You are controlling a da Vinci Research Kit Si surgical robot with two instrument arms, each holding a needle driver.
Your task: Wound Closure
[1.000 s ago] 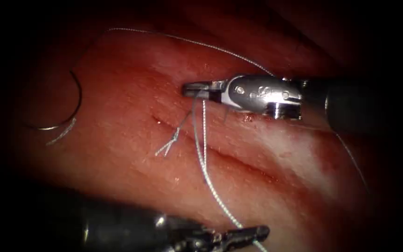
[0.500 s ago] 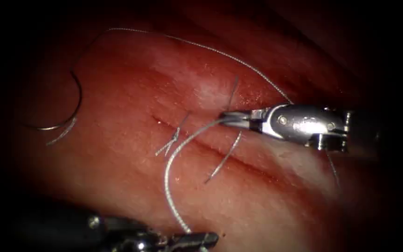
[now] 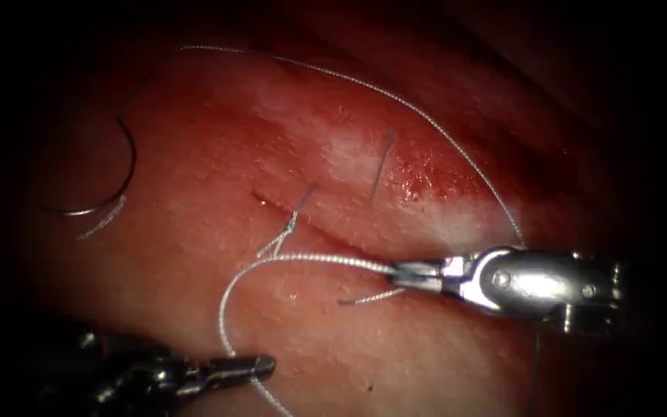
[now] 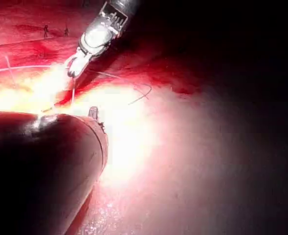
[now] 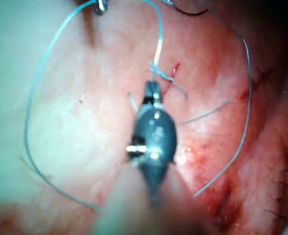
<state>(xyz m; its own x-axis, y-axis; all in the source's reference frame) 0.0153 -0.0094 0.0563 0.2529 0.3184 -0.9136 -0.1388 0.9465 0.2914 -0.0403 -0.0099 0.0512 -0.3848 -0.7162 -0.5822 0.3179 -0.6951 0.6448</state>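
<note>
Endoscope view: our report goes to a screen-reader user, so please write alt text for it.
The right hand, jaws shut, holds the thread over the cut in the tissue. The left hand holds the same strand lower down. The curved needle lies free on the tissue, left of the cut.

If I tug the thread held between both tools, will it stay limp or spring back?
Probably limp: the thread sags in a loose curve between the left tool and right tool. Likely light, since it drapes over the tissue without denting it. The needle lies free, left of the cut, so pulling may drag it.
</note>
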